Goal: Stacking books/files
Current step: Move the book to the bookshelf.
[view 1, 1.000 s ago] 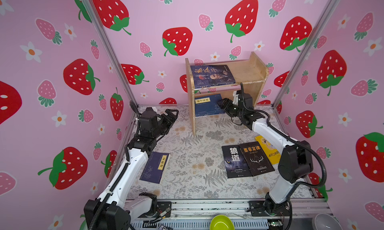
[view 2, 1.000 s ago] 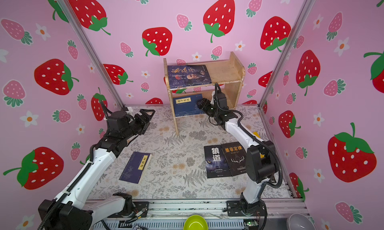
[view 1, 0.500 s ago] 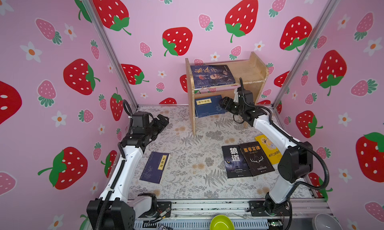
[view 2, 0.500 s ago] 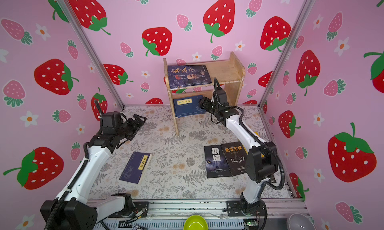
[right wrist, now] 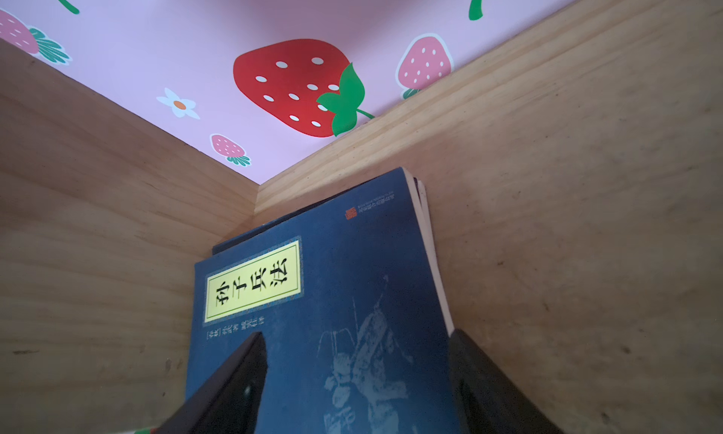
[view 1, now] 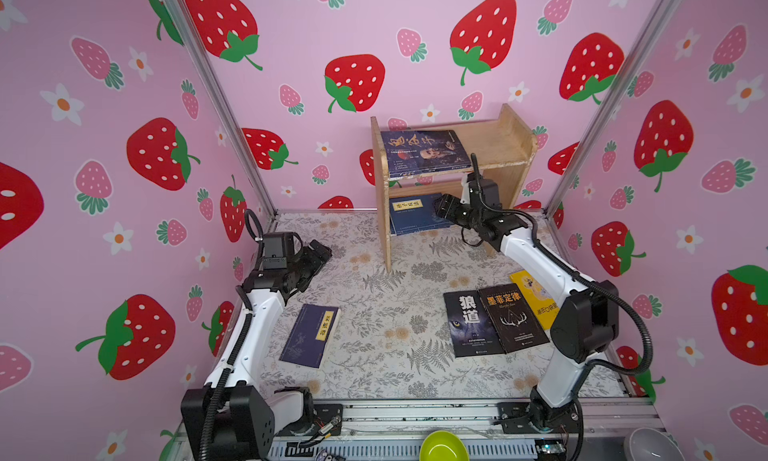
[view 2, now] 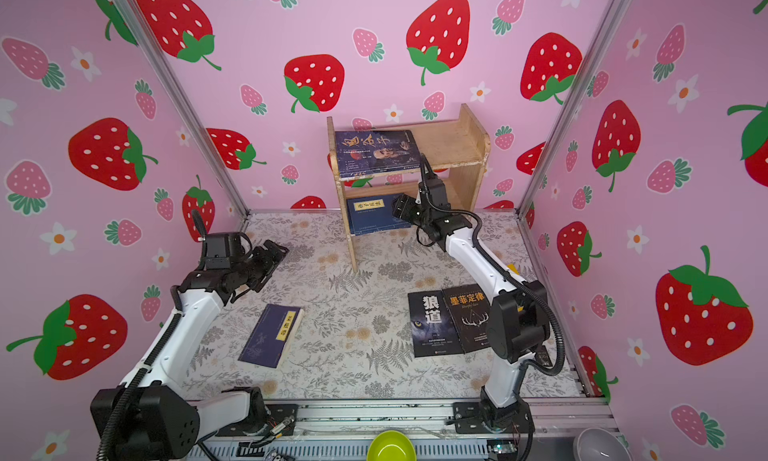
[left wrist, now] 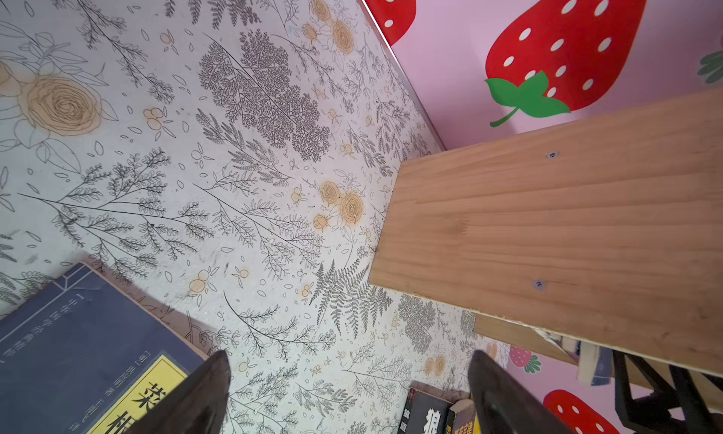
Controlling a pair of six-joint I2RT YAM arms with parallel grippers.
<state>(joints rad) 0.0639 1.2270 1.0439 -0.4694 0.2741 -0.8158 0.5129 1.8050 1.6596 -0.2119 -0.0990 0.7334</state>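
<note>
While the left gripper (view 1: 323,250) hangs over the floral mat (view 1: 374,305) near the left wall, its fingers (left wrist: 195,400) spread wide with nothing between them, the right gripper (view 1: 441,208) reaches into the lower bay of the wooden shelf (view 1: 498,143) at the back. Its jaws stand well apart there, one finger over the cover of the shelved navy book (right wrist: 332,287) and the other at that book's page edge; whether either pad presses on it cannot be told from the wrist view. That book lies flat, yellow title label up, on another book whose edges show beneath it, tucked into a corner of the bay. On the shelf's top board the blue portrait book (view 1: 424,153) lies flat against the left side panel. Four more lie on the mat: the loose navy book (view 1: 309,336) with its yellow label, just beside the left arm (view 1: 253,317) and well apart from the shelf; the wolf-cover black book (view 1: 471,324) and the antler-cover black book (view 1: 513,317) side by side on the right, their long edges meeting; and the yellow book (view 1: 536,296), partly under the antler one and partly hidden by the right arm (view 1: 540,263). Off the mat's front edge sit a green bowl (view 1: 442,446) and a grey bowl (view 1: 652,444).
</note>
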